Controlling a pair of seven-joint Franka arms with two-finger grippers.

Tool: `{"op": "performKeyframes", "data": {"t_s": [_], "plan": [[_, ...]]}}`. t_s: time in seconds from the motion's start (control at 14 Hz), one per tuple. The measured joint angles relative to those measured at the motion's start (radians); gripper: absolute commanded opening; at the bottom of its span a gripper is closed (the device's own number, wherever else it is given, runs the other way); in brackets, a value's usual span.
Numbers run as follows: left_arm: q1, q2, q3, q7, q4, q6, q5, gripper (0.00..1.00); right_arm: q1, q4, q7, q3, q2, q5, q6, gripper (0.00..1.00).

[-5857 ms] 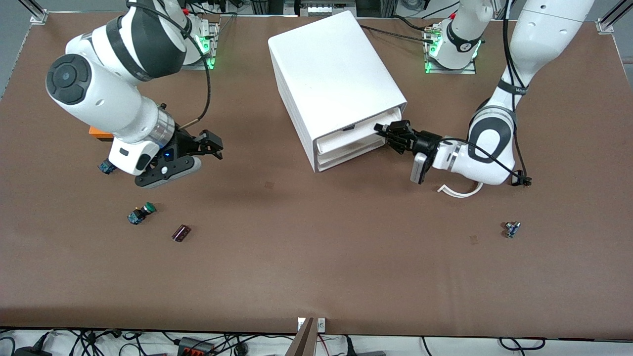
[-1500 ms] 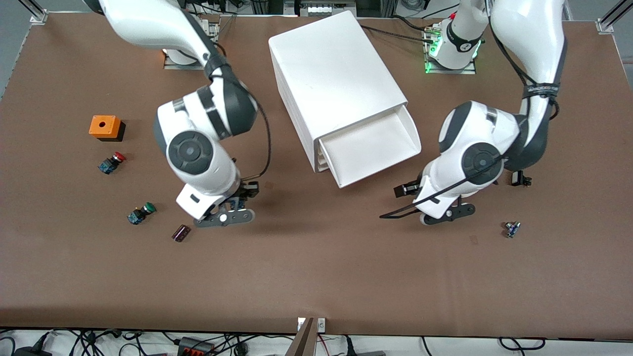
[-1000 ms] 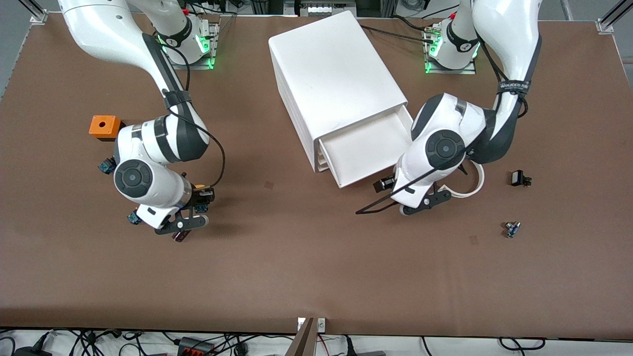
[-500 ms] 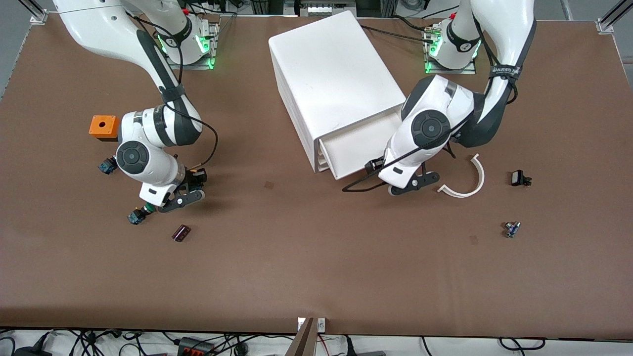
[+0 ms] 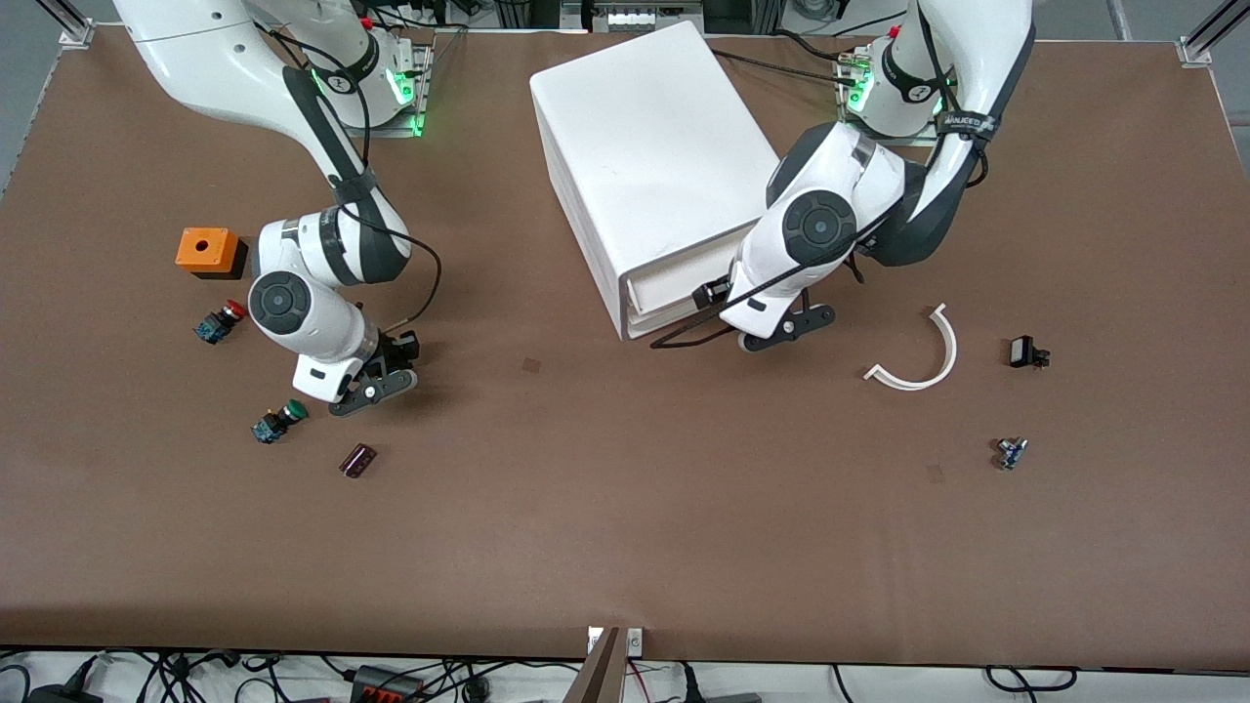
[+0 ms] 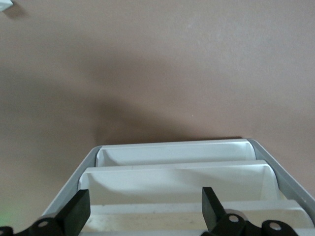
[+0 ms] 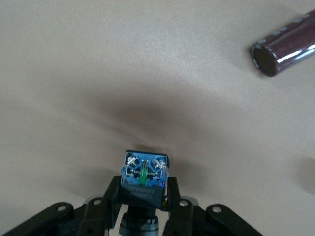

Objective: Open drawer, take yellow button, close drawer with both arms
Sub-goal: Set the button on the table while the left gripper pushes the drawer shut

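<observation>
The cabinet [image 5: 654, 146] stands mid-table, and its uppermost drawer [image 5: 679, 276] is pushed almost fully in. My left gripper [image 5: 718, 298] is at that drawer's front, fingers open. In the left wrist view the left gripper [image 6: 145, 216] straddles the top drawer's front lip [image 6: 162, 207], with the lower drawer fronts below it. My right gripper [image 5: 391, 359] is over the table toward the right arm's end, shut on the button. In the right wrist view the right gripper [image 7: 142, 196] clamps the button's [image 7: 143, 177] black-and-blue body. Its cap is hidden.
An orange box [image 5: 207, 251], a red-capped button [image 5: 221, 320], a green-capped button [image 5: 278, 420] and a dark cylinder [image 5: 357, 460] lie near the right gripper. The cylinder [image 7: 283, 49] also shows in the right wrist view. A white curved strip [image 5: 918, 356], a black part [image 5: 1027, 351] and a small blue part [image 5: 1011, 452] lie toward the left arm's end.
My left gripper has pushed the open drawer back into the cabinet until it is nearly shut. My right gripper, holding the button, has come down near the green-capped button.
</observation>
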Motion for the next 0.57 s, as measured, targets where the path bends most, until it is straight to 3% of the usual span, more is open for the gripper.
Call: {"op": "performKeyframes", "data": {"t_s": [0.29,0.57], "plan": [[0.0,-0.004,-0.019,-0.008,-0.007,0.0,0.0,1.0,0.005,0.058,0.056,0.004,-0.001,0.001,-0.049,1.0],[0.0,-0.009,-0.05,-0.019,-0.015,0.0,-0.001,1.0,0.012,0.339,0.124,0.005,-0.037,0.003,-0.432,1.0]]}}
